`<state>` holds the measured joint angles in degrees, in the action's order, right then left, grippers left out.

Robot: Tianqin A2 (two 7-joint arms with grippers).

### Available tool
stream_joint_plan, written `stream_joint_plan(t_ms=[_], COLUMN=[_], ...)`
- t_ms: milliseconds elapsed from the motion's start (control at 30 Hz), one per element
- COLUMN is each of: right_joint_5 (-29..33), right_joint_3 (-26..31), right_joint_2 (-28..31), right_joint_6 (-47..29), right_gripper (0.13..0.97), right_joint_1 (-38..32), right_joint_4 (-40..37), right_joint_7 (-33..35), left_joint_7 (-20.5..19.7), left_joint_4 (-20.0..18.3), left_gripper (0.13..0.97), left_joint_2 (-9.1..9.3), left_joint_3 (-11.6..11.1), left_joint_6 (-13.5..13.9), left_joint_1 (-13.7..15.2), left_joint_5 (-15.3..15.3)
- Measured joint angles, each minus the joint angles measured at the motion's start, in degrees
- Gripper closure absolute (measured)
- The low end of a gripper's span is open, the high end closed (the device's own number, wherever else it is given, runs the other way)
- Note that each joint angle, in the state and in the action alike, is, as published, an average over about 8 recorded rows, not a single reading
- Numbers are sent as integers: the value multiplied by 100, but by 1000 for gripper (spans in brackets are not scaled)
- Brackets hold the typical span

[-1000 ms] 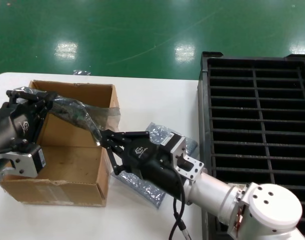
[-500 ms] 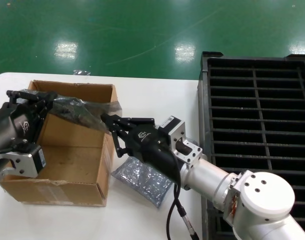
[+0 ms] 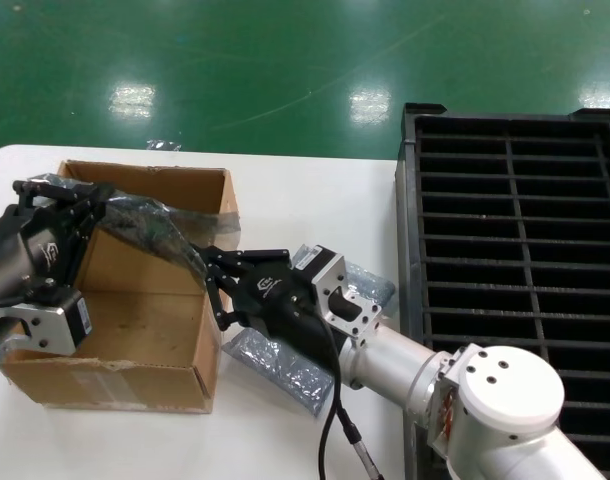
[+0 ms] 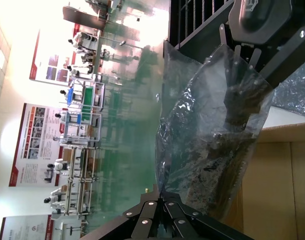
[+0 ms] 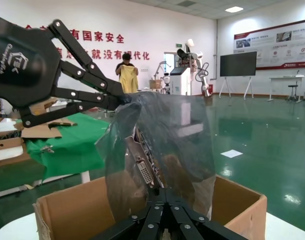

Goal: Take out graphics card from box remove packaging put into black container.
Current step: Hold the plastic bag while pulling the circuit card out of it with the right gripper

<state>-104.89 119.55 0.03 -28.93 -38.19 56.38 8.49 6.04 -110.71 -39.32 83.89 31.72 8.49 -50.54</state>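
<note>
Graphics card (image 5: 142, 167), stiff but fragile inside slippery packaging (image 3: 145, 225), is being pinched at opposite bag ends by closed fingers of the left gripper (image 3: 93, 200) and right gripper (image 3: 211, 268) at frame left.

One box (image 3: 135, 330), one black container (image 3: 515, 230) and one graphics card (image 5: 142, 167) are counted. Two antistatic bags are seen: one held packaging (image 3: 150, 225), one loose bag (image 3: 280, 365) on one table (image 3: 305, 200). Two grippers: left gripper (image 3: 90, 200), right gripper (image 3: 213, 285).

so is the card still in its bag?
Yes, in the bag. The right wrist view shows the graphics card inside the translucent packaging, which the left gripper and right gripper hold over the box.
</note>
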Motion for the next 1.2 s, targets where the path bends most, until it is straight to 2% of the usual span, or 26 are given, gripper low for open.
stream_joint_plan(t_ms=[633,933,1200], right_joint_5=[-741,-875,-1336], right_joint_3=[278,373,690], right_joint_2=[-3,-2,-3], right_joint_6=[350,443,653], right_gripper=[945,865,810], right_joint_1=[-99,-81,-194], right_joint_4=[-208,-224,-372], right_joint_7=[703,784,942], left_joint_7=[0,0,0], left_joint_4=[0,0,0], left_gripper=[958,958,958], left_joint_2=[0,0,0], left_joint_3=[0,0,0], left_joint_6=[0,0,0], left_joint_1=[0,0,0], left_joint_5=[0,0,0])
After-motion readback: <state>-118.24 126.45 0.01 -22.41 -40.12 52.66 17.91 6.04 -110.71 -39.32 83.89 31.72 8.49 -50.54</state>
